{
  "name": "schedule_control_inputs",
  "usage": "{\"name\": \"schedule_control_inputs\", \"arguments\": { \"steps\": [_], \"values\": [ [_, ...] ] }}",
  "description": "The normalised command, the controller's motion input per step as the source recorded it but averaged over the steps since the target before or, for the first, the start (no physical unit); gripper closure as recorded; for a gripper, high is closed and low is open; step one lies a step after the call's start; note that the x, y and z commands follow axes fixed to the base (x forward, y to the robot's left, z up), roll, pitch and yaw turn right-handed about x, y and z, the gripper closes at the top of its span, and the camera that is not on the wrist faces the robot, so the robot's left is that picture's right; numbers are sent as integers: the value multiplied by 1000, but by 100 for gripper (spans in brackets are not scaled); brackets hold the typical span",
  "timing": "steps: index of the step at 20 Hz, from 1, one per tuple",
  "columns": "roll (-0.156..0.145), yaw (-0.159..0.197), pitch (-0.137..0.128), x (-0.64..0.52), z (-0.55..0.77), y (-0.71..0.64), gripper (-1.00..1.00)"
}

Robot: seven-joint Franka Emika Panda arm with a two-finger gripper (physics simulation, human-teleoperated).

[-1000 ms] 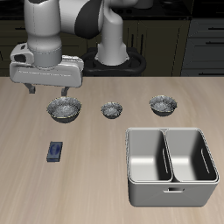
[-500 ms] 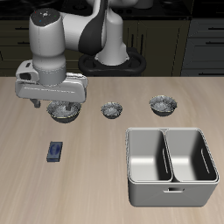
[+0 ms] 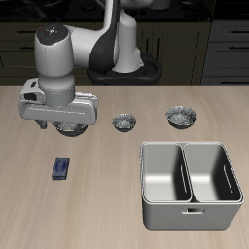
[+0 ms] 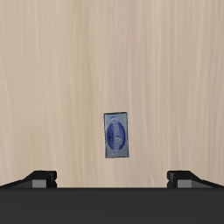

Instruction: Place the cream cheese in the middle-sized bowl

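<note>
cream cheese [image 4: 116, 136] label (wrist view only), between gripper [image 4: 112, 178] fingertips; apart

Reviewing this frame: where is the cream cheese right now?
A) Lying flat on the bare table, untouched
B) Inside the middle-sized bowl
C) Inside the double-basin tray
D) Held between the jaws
A. The cream cheese lies flat on the wooden table nearer the front edge; the wrist view shows it apart from the gripper, whose jaws are spread wide.
</note>
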Motion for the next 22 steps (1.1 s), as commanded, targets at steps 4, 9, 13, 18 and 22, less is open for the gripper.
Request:
{"name": "schedule_control_inputs", "arguments": {
  "steps": [4,9,13,18,22],
  "values": [
    [-4,6,8,-21,-151,-115,-100],
    [-24,20,21,-44,-212,-140,-100],
    [-12,-6,3,-62,-173,-91,-100],
    [-12,-8,27,-3,-237,-12,-100],
    [2,-16,1,-51,-118,64,-100]
  ]
}}
